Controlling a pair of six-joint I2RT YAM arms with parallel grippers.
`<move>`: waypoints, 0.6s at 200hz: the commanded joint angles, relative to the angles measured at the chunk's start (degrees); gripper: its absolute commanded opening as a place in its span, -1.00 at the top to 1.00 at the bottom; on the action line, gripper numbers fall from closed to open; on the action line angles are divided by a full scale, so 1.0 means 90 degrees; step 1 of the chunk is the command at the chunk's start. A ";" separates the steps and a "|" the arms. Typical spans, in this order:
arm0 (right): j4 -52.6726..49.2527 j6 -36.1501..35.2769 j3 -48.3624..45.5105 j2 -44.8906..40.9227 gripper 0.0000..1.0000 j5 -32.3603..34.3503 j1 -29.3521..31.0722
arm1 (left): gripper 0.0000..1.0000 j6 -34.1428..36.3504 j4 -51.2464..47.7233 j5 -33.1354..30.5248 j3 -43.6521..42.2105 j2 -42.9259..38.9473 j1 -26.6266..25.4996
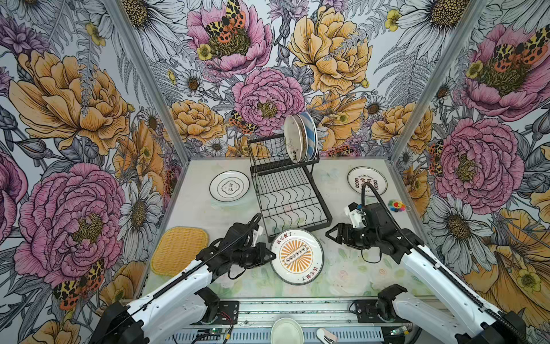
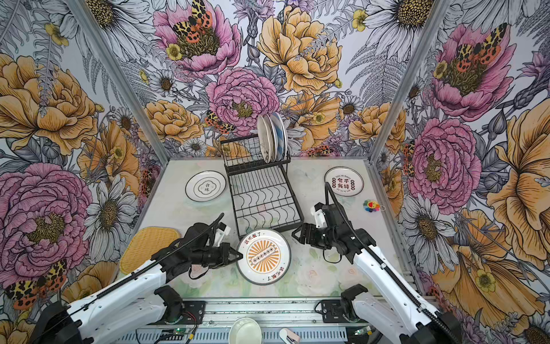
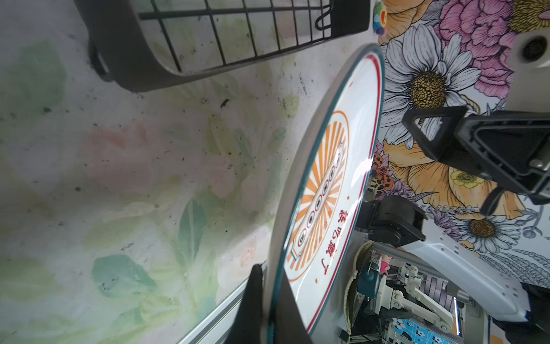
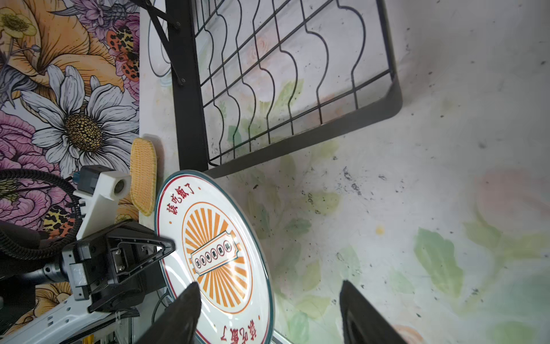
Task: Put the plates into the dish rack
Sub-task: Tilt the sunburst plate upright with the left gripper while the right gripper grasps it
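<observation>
The left gripper (image 1: pixel 273 256) is clamped tight on the left rim of the orange sunburst plate (image 1: pixel 296 256). The plate lies just in front of the dish rack (image 1: pixel 290 193), with its far edge at the rack's front corner. The right gripper (image 1: pixel 329 233) hangs just beside the plate's right side with its jaws spread wide, holding nothing and touching nothing. Three plates (image 1: pixel 300 140) stand upright in the rack's raised upper tier, a white plate (image 1: pixel 229 186) lies flat left of the rack, another white plate (image 1: pixel 367 181) right of it, and the yellow woven tray (image 1: pixel 179 250) is near the left arm.
</observation>
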 commanded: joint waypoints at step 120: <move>0.2064 0.0294 0.0197 0.0956 0.05 -0.2495 0.0455 | 1.00 0.0370 0.0495 0.1165 0.0996 0.0228 0.0547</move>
